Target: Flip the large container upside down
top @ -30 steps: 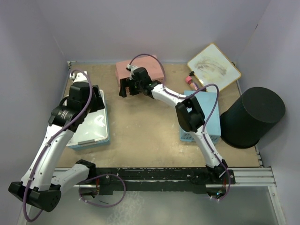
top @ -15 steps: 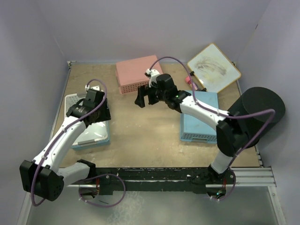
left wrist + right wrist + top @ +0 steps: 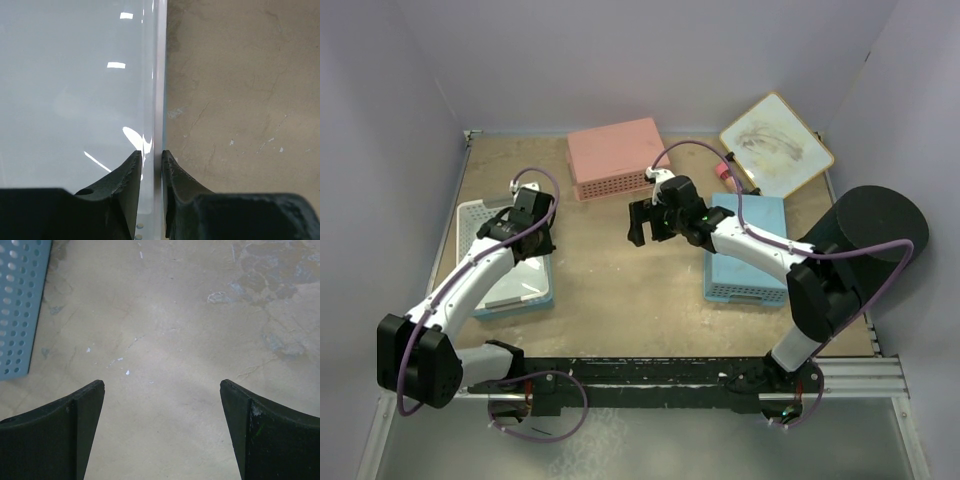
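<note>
Desk (image 3: 610,290) seen from above, two robot arms reaching over it. At 3 o'clock, against the right wall, stands a tall matte-black bin that is slightly tilted. A flat round end faces up, and whether that is its base or its mouth is unclear. The right tool (image 3: 162,385) hovers near the desk's centre, well apart from the black bin. Its jaws are spread wide over bare desk. At 9 o'clock the left tool (image 3: 149,156) has its jaws nearly closed astride the rim of the large container, the white basket (image 3: 158,75), likely to turn it over. Whether it pinches the rim cannot be told.
</note>
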